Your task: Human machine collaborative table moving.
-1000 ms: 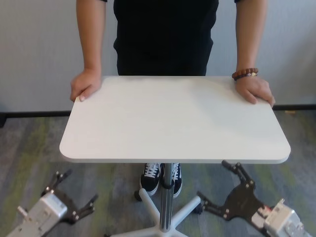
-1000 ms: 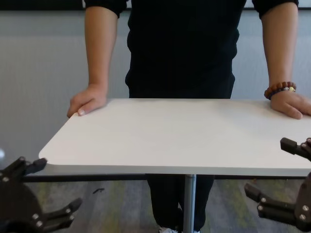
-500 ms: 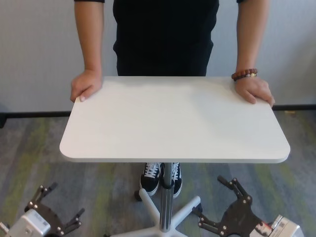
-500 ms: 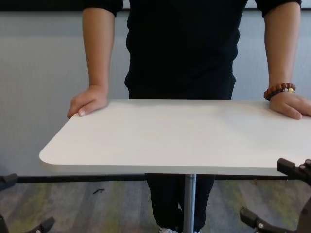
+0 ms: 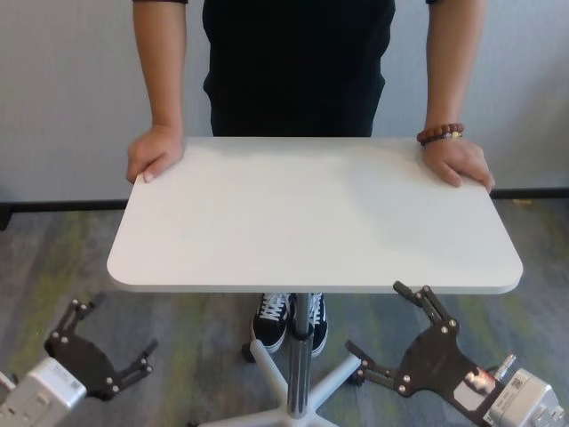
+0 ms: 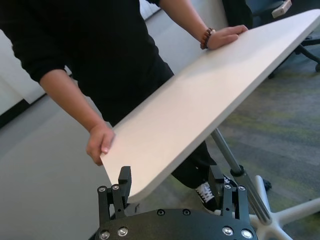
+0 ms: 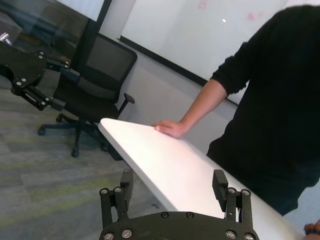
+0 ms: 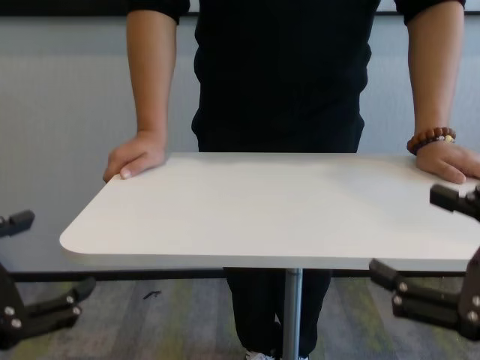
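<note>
The table (image 5: 311, 213) is a white tabletop on a silver pole (image 5: 300, 351). The human (image 5: 298, 62), in a black top, stands at the far side with one hand on each far corner and a bead bracelet (image 5: 442, 133) on one wrist. My left gripper (image 5: 108, 334) is open, low and in front of the near left corner, apart from it. My right gripper (image 5: 373, 318) is open just in front of the near right edge. In the chest view one right finger (image 8: 450, 197) stands above edge level and one below. The wrist views show the table (image 6: 200, 100) (image 7: 165, 160) beyond each open gripper (image 6: 170, 179) (image 7: 172, 181).
The table's star base with castors (image 5: 333, 378) stands on grey-green carpet between my arms. The person's shoes (image 5: 274, 318) are by the pole. A black office chair (image 7: 95, 75) stands off to one side. A grey wall (image 5: 62, 89) is behind the person.
Both grippers dipped away from the table half a second ago and have risen back toward its near edge. The left one is higher and farther out than a second ago. Table and hands are unmoved.
</note>
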